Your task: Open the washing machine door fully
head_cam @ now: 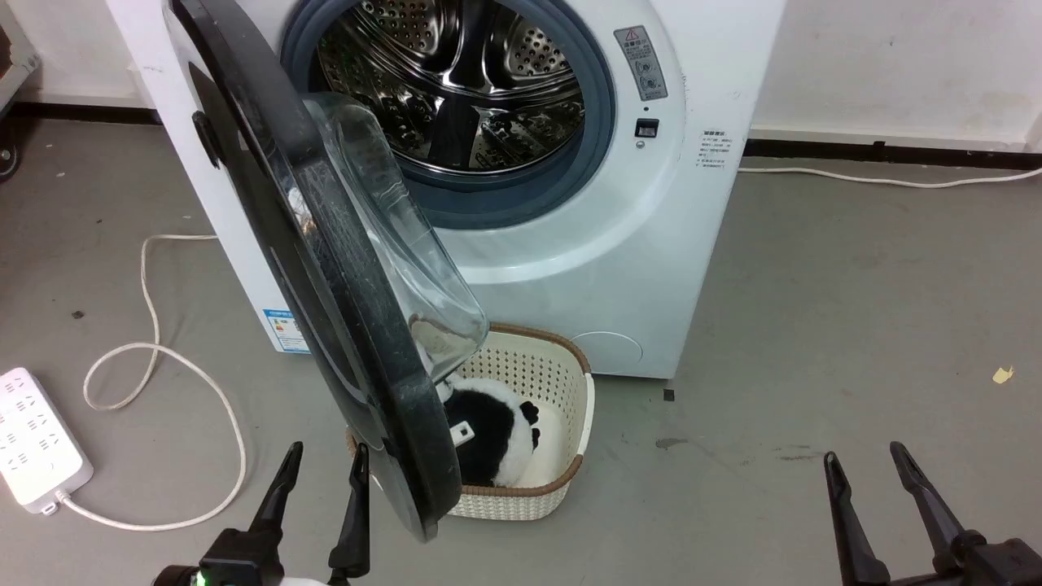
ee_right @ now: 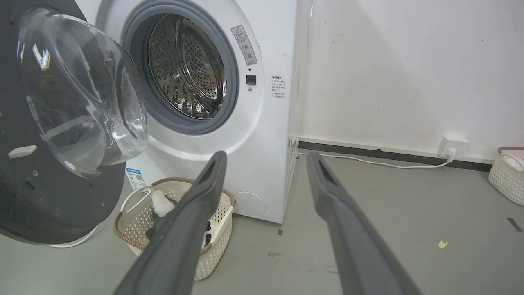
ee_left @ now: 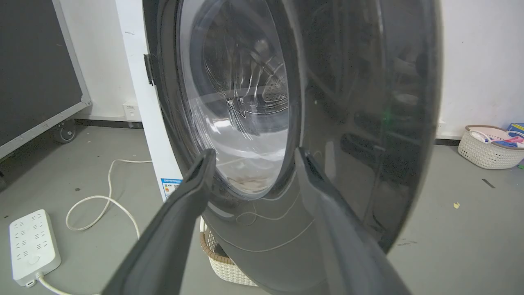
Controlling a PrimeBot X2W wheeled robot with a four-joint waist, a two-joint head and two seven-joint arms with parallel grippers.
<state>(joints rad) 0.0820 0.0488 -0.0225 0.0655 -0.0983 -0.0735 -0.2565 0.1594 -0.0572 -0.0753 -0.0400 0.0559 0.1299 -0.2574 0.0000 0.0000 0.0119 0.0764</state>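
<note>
1. Head view: the washing machine door (head_cam: 326, 277) stands swung out from the white washing machine (head_cam: 619, 268), hinged on the machine's 9 o'clock side. It is seen almost edge-on, with the black rim running from 11 o'clock down to 6 o'clock of frame and the clear glass bowl bulging toward 3 o'clock
2. The steel drum (head_cam: 456, 81) lies uncovered at 12 o'clock, inside its grey rubber ring
3. The left gripper (head_cam: 327, 448) sits at 7 o'clock, fingers spread with nothing between them. One finger is just beside the door's lower rim; contact cannot be told
4. Left wrist view: the left gripper (ee_left: 254, 152) points its parted fingers at the glossy outer face of the door (ee_left: 348, 123), which spans 11 to 4 o'clock
5. The right gripper (head_cam: 863, 452) sits at 5 o'clock of the head view, fingers spread and empty, well apart from the door, over grey floor
6. Right wrist view: the right gripper (ee_right: 267, 155) is parted, with the door (ee_right: 49, 205) at 9 o'clock
7. A cream basket (head_cam: 553, 374) sits on the floor under the door's lower edge, with a black-and-white plush toy (head_cam: 488, 439) inside
8. A power strip (head_cam: 37, 439) lies at 8 o'clock, with its cable (head_cam: 146, 268) looping on the floor
</note>
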